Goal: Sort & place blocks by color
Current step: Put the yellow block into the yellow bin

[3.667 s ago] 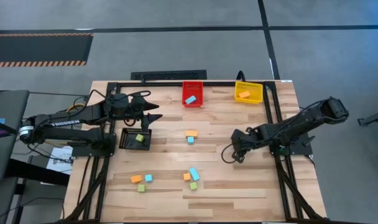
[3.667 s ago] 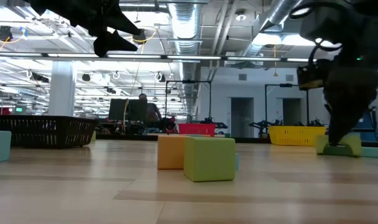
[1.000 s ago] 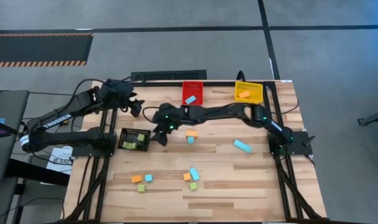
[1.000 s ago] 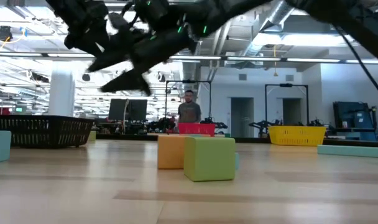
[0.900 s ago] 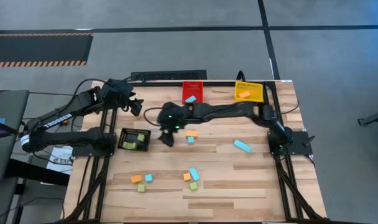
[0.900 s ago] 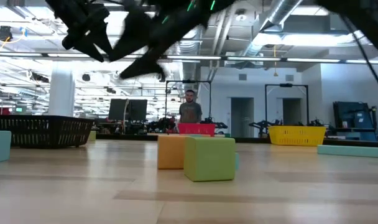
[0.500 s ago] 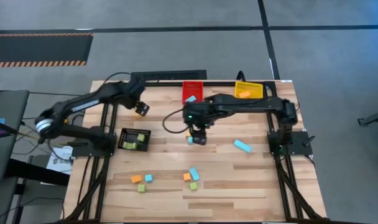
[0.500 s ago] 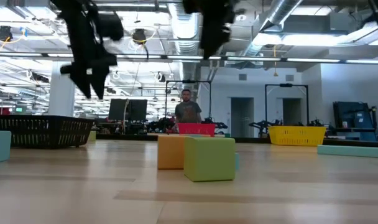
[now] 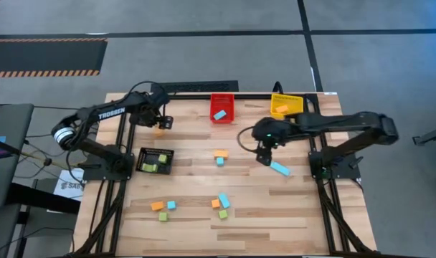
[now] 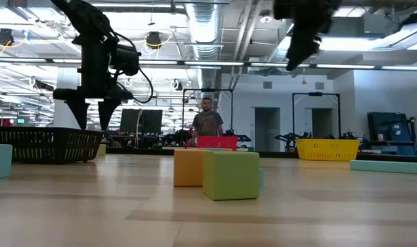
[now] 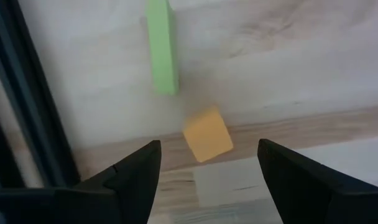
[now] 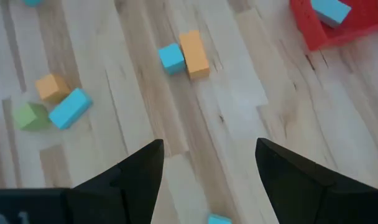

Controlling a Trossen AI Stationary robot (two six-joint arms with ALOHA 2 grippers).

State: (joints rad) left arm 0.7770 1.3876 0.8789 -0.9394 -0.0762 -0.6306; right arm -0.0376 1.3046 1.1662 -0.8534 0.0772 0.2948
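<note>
Left gripper [image 9: 160, 123]: near the table's [image 9: 290, 208] far left corner, above an orange cube [image 11: 207, 133]; fingers [image 11: 133, 171] spread apart, nothing between them.
Orange cube: on the wood just beside a green bar [image 11: 161, 46], not touching it, seen from the left wrist.
Black bin [image 9: 155, 160]: left side of the table, green blocks [image 9: 152, 167] inside.
Front left cluster: orange block [image 9: 157, 206], light blue cube [image 9: 171, 205] and green cube [image 9: 163, 216] close together near the front edge.
Middle pair: orange bar [image 9: 220, 153] with a light blue cube [image 9: 219, 162] touching it, at table centre.
Front middle cluster: light blue bar [image 9: 224, 201], orange cube [image 9: 215, 203], green cube [image 9: 222, 213], huddled together.
Red bin [image 9: 221, 108]: far edge, centre, a light blue block [image 9: 219, 115] inside.
Right gripper [image 9: 264, 156]: right of centre, raised over bare wood; fingers [image 12: 136, 171] released and wide, holding nothing.
Light blue bar [image 9: 280, 169]: flat on the table just beside the right gripper, toward the front right.
Yellow bin [image 9: 287, 105]: far right corner, an orange block [image 9: 282, 109] inside.
Room behind: a person [image 10: 208, 123] standing beyond the table in the low view.
</note>
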